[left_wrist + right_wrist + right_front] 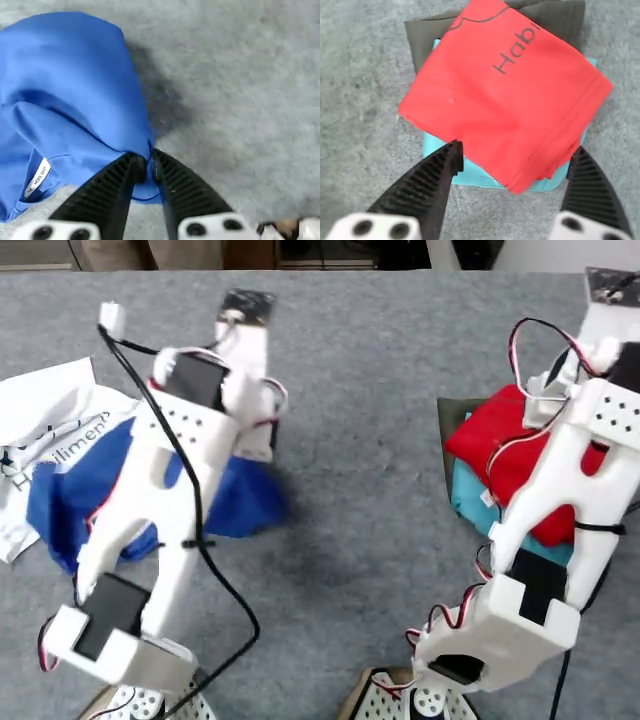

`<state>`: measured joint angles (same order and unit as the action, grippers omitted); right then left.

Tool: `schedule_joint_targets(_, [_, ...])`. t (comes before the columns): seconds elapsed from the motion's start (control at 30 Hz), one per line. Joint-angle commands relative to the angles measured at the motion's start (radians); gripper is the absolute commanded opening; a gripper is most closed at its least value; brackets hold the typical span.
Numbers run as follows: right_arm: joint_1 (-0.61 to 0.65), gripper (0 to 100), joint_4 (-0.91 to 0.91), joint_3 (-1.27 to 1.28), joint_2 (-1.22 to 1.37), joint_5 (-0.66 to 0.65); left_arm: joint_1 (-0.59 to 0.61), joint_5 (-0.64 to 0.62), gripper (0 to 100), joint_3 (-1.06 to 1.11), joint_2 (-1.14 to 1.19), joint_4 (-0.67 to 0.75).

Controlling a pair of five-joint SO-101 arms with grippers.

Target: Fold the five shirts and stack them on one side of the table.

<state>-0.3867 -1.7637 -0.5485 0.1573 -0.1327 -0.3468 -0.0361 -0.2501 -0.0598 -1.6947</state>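
Pinching the limp, blue shirt (70,95) by its border near the left edge of the table (380,390) is the left gripper (144,167); the right gripper (517,151) is gaping above the red shirt (505,95).

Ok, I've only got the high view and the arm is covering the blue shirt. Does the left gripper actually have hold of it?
Observer: Yes. In the left wrist view the left gripper is shut on an edge of the blue shirt.
Operator: Is it pinching the collar?
Observer: It doesn't look like it. The white neck label lies on the fabric, apart from the gripper.
Operator: And the right gripper, open or shut?
Observer: Open. The right gripper is over a corner of the folded red shirt and grips nothing.
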Motion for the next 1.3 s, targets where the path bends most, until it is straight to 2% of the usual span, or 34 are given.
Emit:
schedule_joint_targets(0.0, [0.061, 33.5, -0.021, -0.012, -0.067, -0.028, -0.020, -0.011, 17, 0.029, -0.091, 0.009])
schedule_joint_targets(0.1, [0.137, 33.5, -0.021, -0.012, -0.067, -0.034, 0.080, -0.083, 24, 0.028, -0.157, 0.000])
schedule_joint_targets(0.2, [0.257, 33.4, -0.023, -0.012, -0.067, -0.074, 0.256, -0.100, 25, 0.034, -0.248, 0.000])
schedule_joint_targets(0.27, [0.358, 33.4, -0.023, -0.012, -0.067, -0.081, 0.413, -0.101, 24, 0.041, -0.315, 0.000])
schedule_joint_targets(0.4, [0.595, 33.3, -0.021, -0.012, -0.058, -0.083, 0.804, -0.097, 24, 0.132, -0.423, 0.009])
schedule_joint_targets(0.5, [0.785, 33.3, -0.018, -0.012, -0.024, -0.083, 1.085, -0.035, 24, 0.239, -0.460, 0.021])
schedule_joint_targets(0.67, [1.027, 33.3, -0.017, -0.019, 0.147, -0.083, 1.409, 0.084, 24, 0.497, -0.463, 0.175])
schedule_joint_targets(0.83, [1.175, 33.3, -0.017, -0.022, 0.329, -0.083, 1.587, 0.170, 24, 0.718, -0.467, 0.367])
schedule_joint_targets(0.97, [1.247, 33.3, 0.005, -0.076, 0.426, -0.083, 1.669, 0.224, 24, 0.819, -0.467, 0.456])
schedule_joint_targets(1.27, [1.219, 32.7, 0.003, -0.300, 0.757, -0.077, 1.705, 0.287, 24, 0.930, -0.469, 0.471])
